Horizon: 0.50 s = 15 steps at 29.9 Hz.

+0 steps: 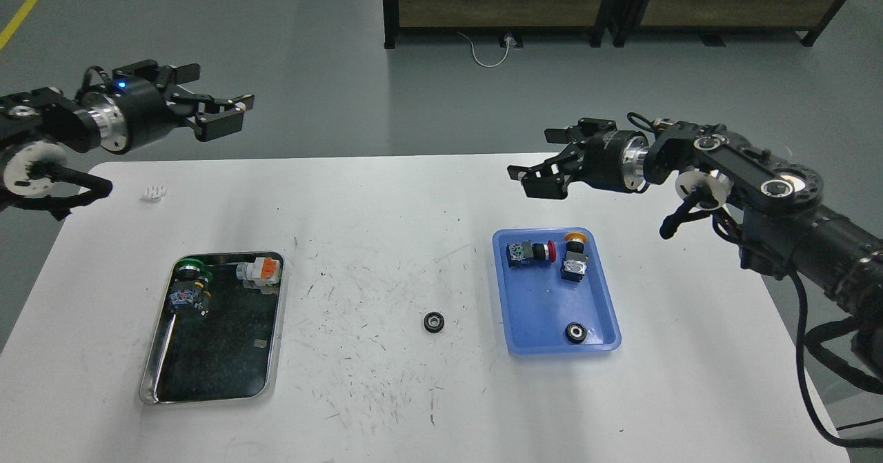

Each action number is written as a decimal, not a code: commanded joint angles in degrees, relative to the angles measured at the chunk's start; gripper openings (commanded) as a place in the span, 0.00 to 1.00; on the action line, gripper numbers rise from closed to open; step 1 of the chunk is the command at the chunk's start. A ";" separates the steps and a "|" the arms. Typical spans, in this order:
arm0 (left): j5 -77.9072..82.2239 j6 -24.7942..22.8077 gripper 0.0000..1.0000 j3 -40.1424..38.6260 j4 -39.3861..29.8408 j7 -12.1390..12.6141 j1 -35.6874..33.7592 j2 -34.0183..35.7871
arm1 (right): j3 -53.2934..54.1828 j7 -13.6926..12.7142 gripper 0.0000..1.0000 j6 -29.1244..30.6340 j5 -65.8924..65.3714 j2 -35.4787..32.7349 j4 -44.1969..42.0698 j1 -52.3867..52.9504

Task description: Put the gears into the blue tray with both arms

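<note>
Lower right of centre: one gear (576,332) lies inside the blue tray (531,311); another gear (432,322) on the table (386,208).
Left gripper (224,112) and right gripper (534,173) both spread, holding nothing.

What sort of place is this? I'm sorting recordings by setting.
Probably a robotics lab or industrial test workshop: a scuffed white table on grey painted floor with a yellow floor line, and push-button switches sorted in trays, like the steel tray.

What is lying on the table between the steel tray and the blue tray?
One gear, alone on the white table between the steel tray and blue tray, in the head view.
</note>
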 commanded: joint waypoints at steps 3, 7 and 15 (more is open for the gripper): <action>-0.18 -0.16 0.98 -0.89 -0.90 -0.57 0.33 12.50 | -9.07 -0.61 1.00 -0.05 -0.67 6.69 1.58 -0.77; -0.27 -0.16 0.98 -1.42 -0.90 -0.66 0.51 18.66 | -12.42 -2.11 1.00 -1.45 -2.07 11.61 1.67 -2.45; -3.08 -0.68 0.98 -2.13 -0.90 -0.75 0.60 24.65 | -15.06 -3.69 0.99 -6.64 -4.45 19.70 0.96 -5.52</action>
